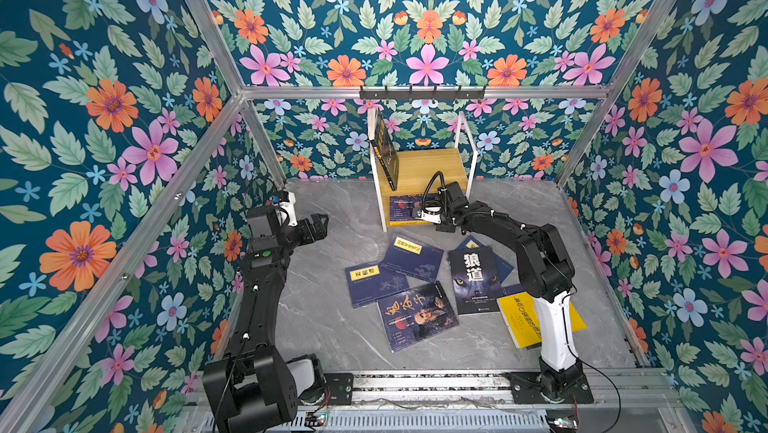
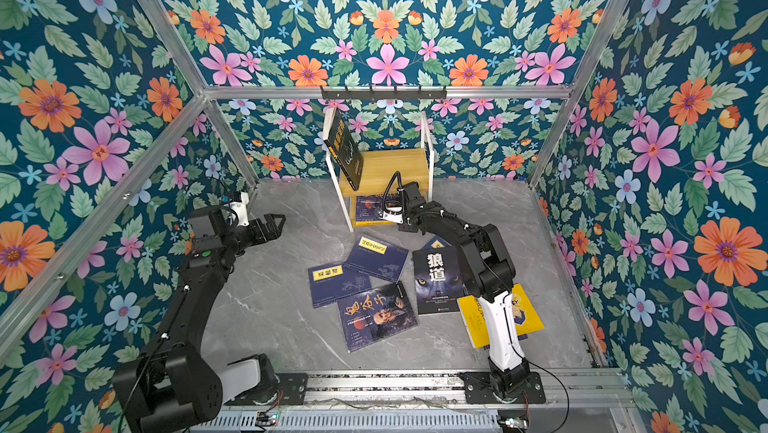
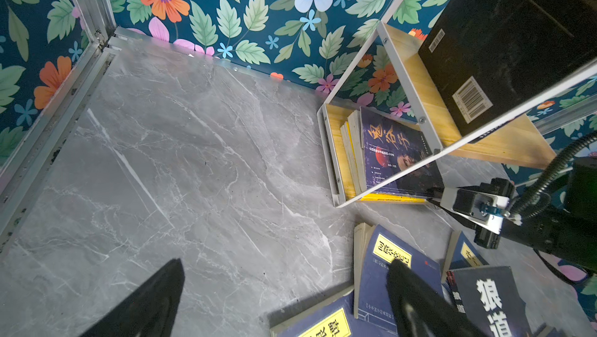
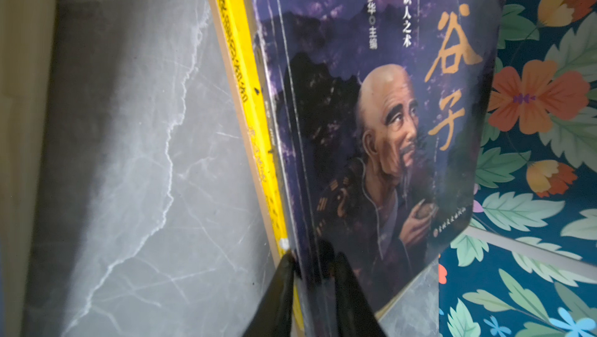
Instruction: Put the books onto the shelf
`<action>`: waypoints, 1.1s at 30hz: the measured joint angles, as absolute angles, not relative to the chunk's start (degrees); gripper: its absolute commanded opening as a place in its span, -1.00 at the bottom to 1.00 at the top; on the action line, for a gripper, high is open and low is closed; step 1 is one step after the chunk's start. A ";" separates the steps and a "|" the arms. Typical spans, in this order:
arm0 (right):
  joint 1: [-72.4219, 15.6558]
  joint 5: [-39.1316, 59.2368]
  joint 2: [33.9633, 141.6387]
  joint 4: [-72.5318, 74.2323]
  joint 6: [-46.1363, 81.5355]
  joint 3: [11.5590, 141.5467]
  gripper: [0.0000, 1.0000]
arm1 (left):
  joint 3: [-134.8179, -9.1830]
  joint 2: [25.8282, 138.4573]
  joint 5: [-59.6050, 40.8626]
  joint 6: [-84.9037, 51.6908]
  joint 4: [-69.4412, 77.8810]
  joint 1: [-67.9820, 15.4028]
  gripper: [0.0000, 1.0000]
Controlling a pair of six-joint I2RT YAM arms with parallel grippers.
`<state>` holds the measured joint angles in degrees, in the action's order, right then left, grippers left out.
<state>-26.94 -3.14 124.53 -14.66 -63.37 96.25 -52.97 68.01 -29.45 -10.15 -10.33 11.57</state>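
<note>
Left: elbow bent, forearm reaching inward above the table, left gripper (image 1: 323,225) spread wide, nothing between the jaws. Right: stretched far forward and low, wrist rolled, right gripper (image 4: 311,274) narrowed astride a book (image 4: 371,125) corner; actual clamp unclear.

The shelf (image 2: 399,163) stands at the rear wall, with a black book (image 2: 347,148) leaning on its upper board and the right gripper (image 2: 380,214) at a dark-cover book (image 2: 368,207) on the lower board. In front, loose books (image 2: 376,314) lie flat on the grey tabletop (image 2: 270,306); the left gripper (image 2: 275,224), jaws apart, hangs over bare tabletop to their left.
</note>
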 measured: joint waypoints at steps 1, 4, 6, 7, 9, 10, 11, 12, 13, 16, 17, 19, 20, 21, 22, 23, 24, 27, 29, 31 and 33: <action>-26.89 -3.18 124.53 -14.63 -63.37 96.25 -0.55 | -52.97 68.03 -29.45 -10.15 -10.33 11.57 0.99; -26.72 -3.18 124.33 -14.33 -63.37 95.94 -0.56 | -52.97 68.05 -29.50 -10.15 -10.28 11.62 0.99; -26.61 -3.18 124.33 -14.31 -63.40 95.92 -0.55 | -52.86 68.01 -29.50 -10.15 -10.28 11.64 0.99; -26.59 -3.18 124.31 -14.22 -63.40 95.83 -0.55 | -52.86 68.01 -29.50 -10.15 -10.31 11.68 0.99; -26.55 -3.20 123.90 -13.91 -63.51 95.18 -0.55 | -52.86 68.01 -29.47 -10.15 -10.31 11.73 0.99; -26.50 -3.20 123.55 -13.87 -63.59 94.80 -0.55 | -52.86 68.01 -29.50 -10.15 -10.28 11.73 0.99; -26.41 -3.11 123.17 -13.89 -63.59 94.39 -0.55 | -52.86 68.01 -29.50 -10.15 -10.28 11.75 0.99; -26.33 -3.05 122.89 -13.89 -63.59 94.17 -0.55 | -52.84 67.99 -29.52 -10.15 -10.28 11.77 0.99; -26.20 -2.98 122.48 -13.85 -63.59 93.89 -0.55 | -52.84 67.99 -29.56 -10.15 -10.28 11.77 0.99; -26.02 -2.92 121.43 -13.69 -63.59 92.99 -0.55 | -52.84 67.99 -29.63 -10.15 -10.31 11.86 0.99; -26.02 -2.72 121.03 -13.67 -63.59 92.55 -0.54 | -52.84 67.99 -29.65 -10.15 -10.28 11.88 0.99; -26.02 -2.11 119.96 -13.67 -63.57 91.77 -0.53 | -52.73 67.94 -29.71 -10.15 -10.13 11.90 0.99; -26.02 -1.83 119.31 -13.54 -63.48 91.29 -0.50 | -52.62 67.92 -29.89 -10.13 -10.02 11.92 0.99; -26.04 -1.58 118.39 -13.52 -63.22 90.63 -0.47 | -52.53 67.94 -29.95 -10.13 -10.00 11.94 0.99; -26.04 -1.30 117.36 -13.39 -63.07 89.82 -0.46 | -52.51 68.01 -30.15 -10.09 -10.02 11.92 0.99; -26.06 -0.67 115.83 -13.30 -62.48 88.58 -0.43 | -52.51 68.01 -30.48 -10.04 -9.98 11.84 0.99; -26.09 -0.19 114.26 -13.19 -61.49 87.39 -0.41 | -52.49 68.01 -31.00 -9.85 -9.87 11.57 0.99; -26.17 1.96 108.40 -11.99 -58.39 83.35 -0.30 | -52.42 67.99 -32.40 -8.23 -9.96 10.44 0.97; -26.55 3.18 103.85 -10.70 -56.40 80.31 -0.19 | -52.47 68.01 -33.15 -6.74 -10.24 9.28 0.96; -27.31 4.32 99.44 -9.32 -55.02 77.14 -0.12 | -52.84 68.23 -33.47 -5.06 -11.05 7.79 0.93; -28.38 4.91 94.96 -9.10 -53.58 74.17 -0.04 | -53.52 68.49 -33.67 -3.25 -11.94 6.00 0.91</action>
<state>-28.38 4.91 94.96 -9.10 -53.58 74.17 -53.52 68.49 -33.67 -3.25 -11.94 6.00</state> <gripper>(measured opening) 0.449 0.964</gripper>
